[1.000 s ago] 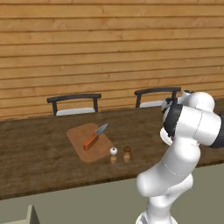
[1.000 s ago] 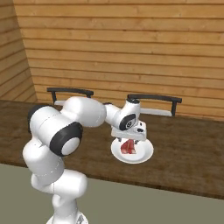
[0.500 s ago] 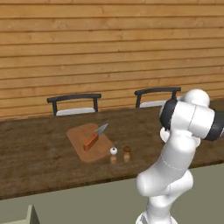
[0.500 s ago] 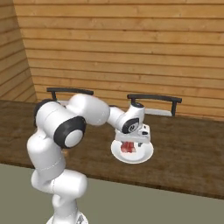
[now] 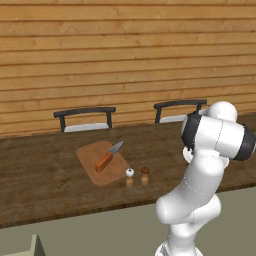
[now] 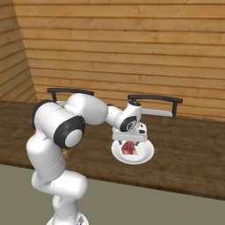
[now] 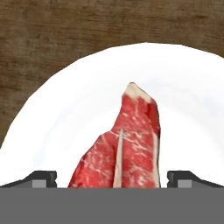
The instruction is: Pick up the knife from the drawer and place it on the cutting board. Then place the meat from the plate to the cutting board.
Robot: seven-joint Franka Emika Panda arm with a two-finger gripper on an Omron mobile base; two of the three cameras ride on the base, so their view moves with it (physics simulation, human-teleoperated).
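Observation:
The knife (image 5: 109, 156), wooden handle and grey blade, lies on the light-brown cutting board (image 5: 95, 164) on the dark table. To the right, the raw red meat (image 6: 128, 149) rests on the white plate (image 6: 145, 155). My gripper (image 6: 129, 143) points straight down over the plate, low above the meat. In the hand view the meat (image 7: 129, 135) lies between my two fingertips (image 7: 43, 177), which stand wide apart on either side of it; the plate (image 7: 61, 118) spreads around it. The gripper (image 7: 112, 178) is open and holds nothing.
Two small shakers (image 5: 129, 174) (image 5: 145, 172) stand just off the board's near right corner. Two dark chairs (image 5: 85, 117) (image 5: 177, 110) sit behind the table against the wooden wall. My own arm hides the plate in the left base view.
The hand has come down closer over the plate and meat, and the arm's elbow has swung. Knife, board and plate have stayed put.

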